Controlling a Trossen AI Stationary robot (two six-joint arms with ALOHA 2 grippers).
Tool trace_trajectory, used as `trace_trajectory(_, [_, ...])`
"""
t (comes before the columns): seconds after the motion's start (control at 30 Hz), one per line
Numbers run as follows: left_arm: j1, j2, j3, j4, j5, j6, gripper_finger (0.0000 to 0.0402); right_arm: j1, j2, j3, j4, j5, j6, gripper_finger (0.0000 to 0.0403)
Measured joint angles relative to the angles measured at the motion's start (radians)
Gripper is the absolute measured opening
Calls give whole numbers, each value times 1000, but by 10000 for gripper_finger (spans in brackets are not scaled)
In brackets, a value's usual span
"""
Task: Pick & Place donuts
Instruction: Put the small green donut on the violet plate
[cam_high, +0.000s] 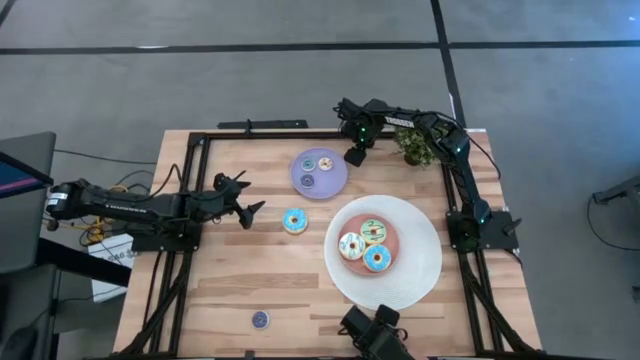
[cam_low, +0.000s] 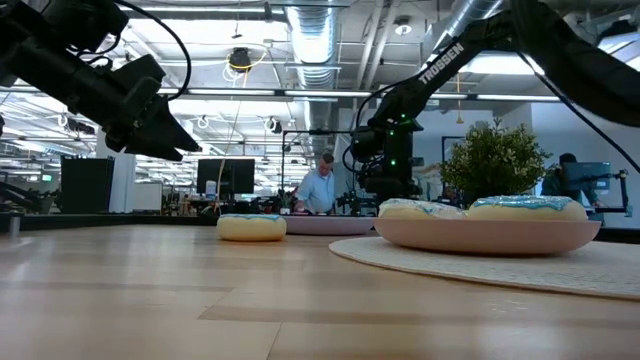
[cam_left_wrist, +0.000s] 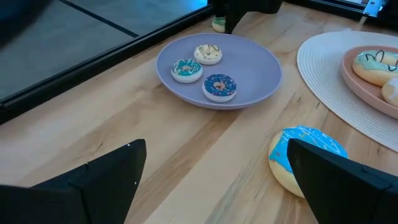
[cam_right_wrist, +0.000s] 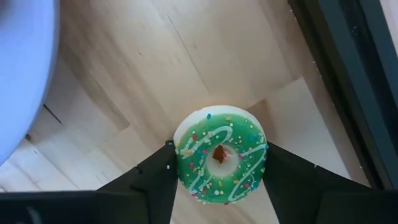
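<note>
The donuts are partly sorted: three large ones (cam_high: 364, 246) lie on the pink plate (cam_high: 425, 262) at lower right, three tiny ones (cam_high: 316, 166) on the lavender plate (cam_high: 335, 180) at upper centre. A blue donut (cam_high: 294, 221) at centre and a tiny purple one (cam_high: 260, 319) at the bottom lie on the desk (cam_high: 220, 290), seemingly still to be placed. The right tool (cam_right_wrist: 217, 165) grips a tiny green donut (cam_right_wrist: 219, 154) beside the lavender plate; the left tool (cam_high: 250, 200) stands wide open near the blue donut.

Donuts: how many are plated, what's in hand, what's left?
Three small donuts sit on the lavender plate; three large donuts on the pink plate. The right gripper holds a green donut. A blue donut and a small purple donut remain.
</note>
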Motion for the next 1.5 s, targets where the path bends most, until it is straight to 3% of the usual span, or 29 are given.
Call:
trace_trajectory(0.23, [0,0,0,0,0,0,384,0,-7,-1,-27,-5,-2,177])
trace_trajectory(0.43, [0,0,0,0,0,-1,384,-6,-91,-1,-43,-80,45,169])
trace_trajectory(0.7, [0,0,0,0,1,-10,384,103,-213,0,57,-332,140,167])
trace_trajectory(0.9, [0,0,0,0,1,-13,384,278,-183,1,124,-272,145,166])
trace_trajectory(1.03, [0,0,0,0,2,-18,384,336,-136,0,127,-231,168,166])
trace_trajectory(1.27, [0,0,0,0,27,-19,384,303,-62,0,127,-159,234,164])
trace_trajectory(1.5, [0,0,0,0,27,-21,384,247,-43,1,93,-167,242,163])
